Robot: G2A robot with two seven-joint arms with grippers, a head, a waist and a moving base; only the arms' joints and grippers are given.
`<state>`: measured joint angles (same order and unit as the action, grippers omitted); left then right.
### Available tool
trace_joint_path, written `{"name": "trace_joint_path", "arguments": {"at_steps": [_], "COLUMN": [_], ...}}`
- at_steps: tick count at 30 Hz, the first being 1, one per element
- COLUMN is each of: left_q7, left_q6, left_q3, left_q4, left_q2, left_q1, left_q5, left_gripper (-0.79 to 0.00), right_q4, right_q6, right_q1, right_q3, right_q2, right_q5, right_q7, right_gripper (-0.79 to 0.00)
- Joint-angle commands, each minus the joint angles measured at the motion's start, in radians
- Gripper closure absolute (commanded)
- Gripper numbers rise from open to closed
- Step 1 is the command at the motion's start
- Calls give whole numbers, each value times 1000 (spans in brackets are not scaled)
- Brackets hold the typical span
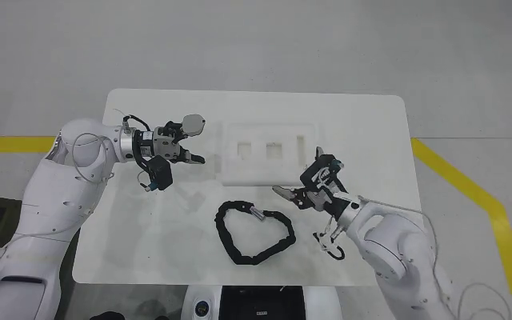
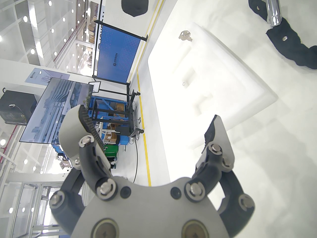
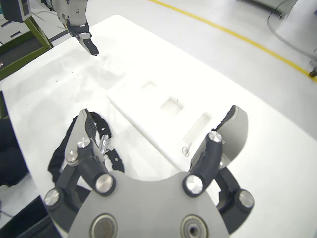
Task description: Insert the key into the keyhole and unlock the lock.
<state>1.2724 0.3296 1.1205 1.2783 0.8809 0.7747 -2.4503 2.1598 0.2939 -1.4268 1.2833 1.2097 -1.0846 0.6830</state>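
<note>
1. Since nothing's been grabbed yet, both hands are spread wide and empty. The left gripper hovers over the table's left side, and the right gripper hangs at the foam tray's near right corner.
2. The key lies flat on the tray top, just beside the end of the long slot and just ahead of the right jaws. I reckon that's why the right arm is moving there, lined up for the pick.
3. The chain lock is looped on the table in front of the tray. Its shiny lock cylinder sits bare between the black sleeve ends, so it looks reachable. I can't make out the keyhole itself.
4. Surface is a plain white table. Around it there's grey floor with a yellow line, and a blue pegboard panel in the room behind.
</note>
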Motion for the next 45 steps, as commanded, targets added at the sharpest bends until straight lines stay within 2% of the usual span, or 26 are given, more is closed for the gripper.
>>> {"name": "trace_joint_path", "arguments": {"at_steps": [1,4,7,14,22,32,42,44,45], "left_q7": [0,0,0,0,0,0,0,0,0], "left_q6": [0,0,0,0,0,0,0,0,0], "left_q3": [0,0,0,0,0,0,0,0,0], "left_q4": [0,0,0,0,0,0,0,0,0], "left_q2": [0,0,0,0,0,0,0,0,0], "left_q1": [0,0,0,0,0,0,0,0,0], "left_q5": [0,0,0,0,0,0,0,0,0], "left_gripper": [-785,-785,-785,-785,-785,-785,-785,-785,-785], "right_q4": [1,0,-9,-77,-226,-312,-411,-422,-425], "right_q6": [-82,-177,-254,-381,-416,-474,-512,-516,-519], "right_q1": [36,78,104,158,279,385,483,496,500], "right_q3": [-5,-7,-7,-19,-64,-98,-135,-143,-147], "right_q2": [4,7,8,12,16,17,19,19,19], "right_q5": [133,222,264,345,368,383,352,343,340], "right_q7": [147,279,346,420,495,595,640,649,652], "right_gripper": [-785,-785,-785,-785,-785,-785,-785,-699,-699]}}
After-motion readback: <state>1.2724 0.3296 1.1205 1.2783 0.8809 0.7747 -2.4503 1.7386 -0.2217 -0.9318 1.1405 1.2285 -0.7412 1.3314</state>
